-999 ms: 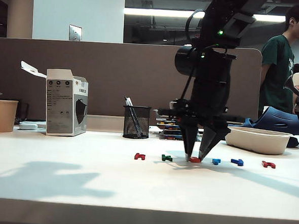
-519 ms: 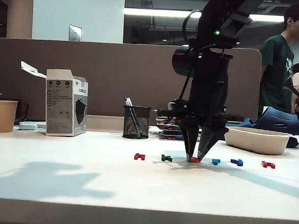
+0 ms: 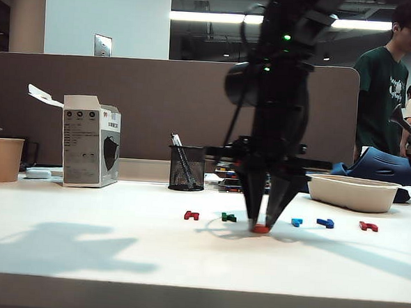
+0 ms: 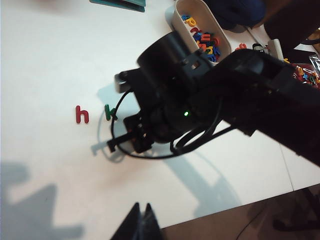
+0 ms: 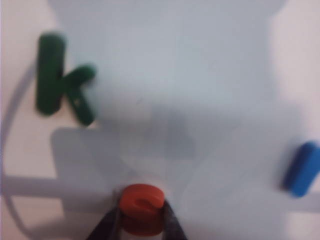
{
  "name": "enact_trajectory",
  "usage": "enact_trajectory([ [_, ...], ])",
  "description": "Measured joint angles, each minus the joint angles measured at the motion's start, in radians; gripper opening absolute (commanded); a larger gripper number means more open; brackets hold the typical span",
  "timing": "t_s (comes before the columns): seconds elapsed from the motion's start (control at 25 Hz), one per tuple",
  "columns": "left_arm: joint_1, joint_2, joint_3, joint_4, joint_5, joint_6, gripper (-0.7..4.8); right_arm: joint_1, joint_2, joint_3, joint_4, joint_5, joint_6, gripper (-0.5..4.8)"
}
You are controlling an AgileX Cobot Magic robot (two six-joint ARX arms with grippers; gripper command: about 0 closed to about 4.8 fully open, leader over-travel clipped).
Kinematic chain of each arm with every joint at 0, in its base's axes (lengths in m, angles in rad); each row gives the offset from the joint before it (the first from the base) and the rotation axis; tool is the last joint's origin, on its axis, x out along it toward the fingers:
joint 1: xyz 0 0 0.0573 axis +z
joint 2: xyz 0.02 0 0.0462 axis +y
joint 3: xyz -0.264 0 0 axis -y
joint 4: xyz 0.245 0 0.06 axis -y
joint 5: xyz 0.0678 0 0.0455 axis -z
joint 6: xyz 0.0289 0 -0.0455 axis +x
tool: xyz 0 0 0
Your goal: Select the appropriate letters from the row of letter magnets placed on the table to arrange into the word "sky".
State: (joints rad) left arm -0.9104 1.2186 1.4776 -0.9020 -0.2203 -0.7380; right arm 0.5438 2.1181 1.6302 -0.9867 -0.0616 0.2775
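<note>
While pinching only the edges of the orange-red S [image 5: 142,207] between the right gripper [image 5: 141,220] tips just in front of the row [image 3: 278,220] on the table [image 3: 115,260], risks twisting or dropping it; left gripper [image 4: 141,220] closed, idle.

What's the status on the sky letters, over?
Right hand shut on orange-red S, at the table, in front of the row. Left hand parked off to the side. Green k in row. Nothing blocking.

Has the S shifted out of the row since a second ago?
Yes. The S, pinched in the right hand, now sits nearer the camera and slightly left, closer to the green K.
</note>
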Motion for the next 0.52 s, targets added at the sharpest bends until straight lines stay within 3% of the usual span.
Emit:
enact_trajectory([
  [0.52,0.0,0.0,0.0,0.0,0.0,0.0,-0.05,0.203,0.001,-0.003,-0.042,-0.01,0.151,0.86],
])
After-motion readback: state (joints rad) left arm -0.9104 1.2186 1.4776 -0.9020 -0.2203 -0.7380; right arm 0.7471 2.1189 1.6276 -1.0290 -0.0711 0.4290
